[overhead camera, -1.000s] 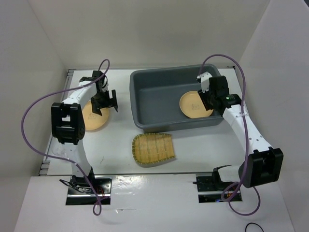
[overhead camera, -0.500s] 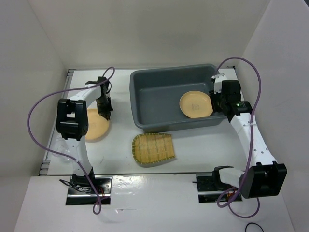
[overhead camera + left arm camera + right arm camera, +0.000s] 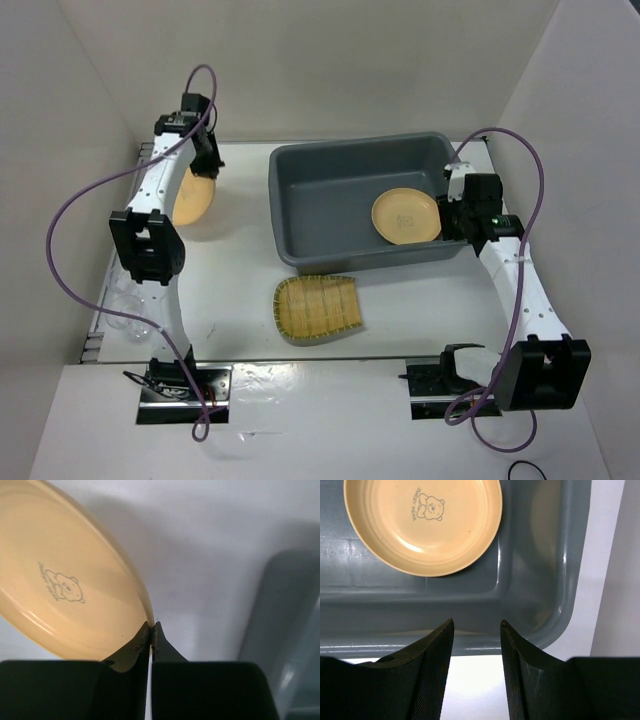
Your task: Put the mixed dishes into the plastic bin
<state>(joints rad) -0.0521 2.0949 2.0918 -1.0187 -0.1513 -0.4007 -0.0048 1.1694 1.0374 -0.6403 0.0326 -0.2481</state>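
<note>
**Plate pinched by its rim, bin off to the right**

The left gripper (image 3: 151, 627) is closed tight on the rim of a tan plate (image 3: 65, 580), its fingertips nearly meeting over the thin edge. The plate hangs tilted above the far left part of the table (image 3: 240, 280), clear of the surface, with its printed bear face turned toward the wrist camera.

What the coming move turns on, as I judge it, is that the bin (image 3: 300, 215) lies to the right of this plate, across a strip of bare table. The plate must go sideways and over the near-left wall before the fingers let go. A round plate has no long axis, but held at one edge it may swing.

The right gripper (image 3: 476, 625) hovers over the bin's right-hand corner with its jaws partly apart and nothing between them. A second plate (image 3: 422, 522) lies flat on the bin floor just beyond it.

The bamboo tray (image 3: 317, 307) sits on the table just in front of the bin, between the two arms. What look like clear cups (image 3: 128, 308) lie faintly at the left edge.
</note>
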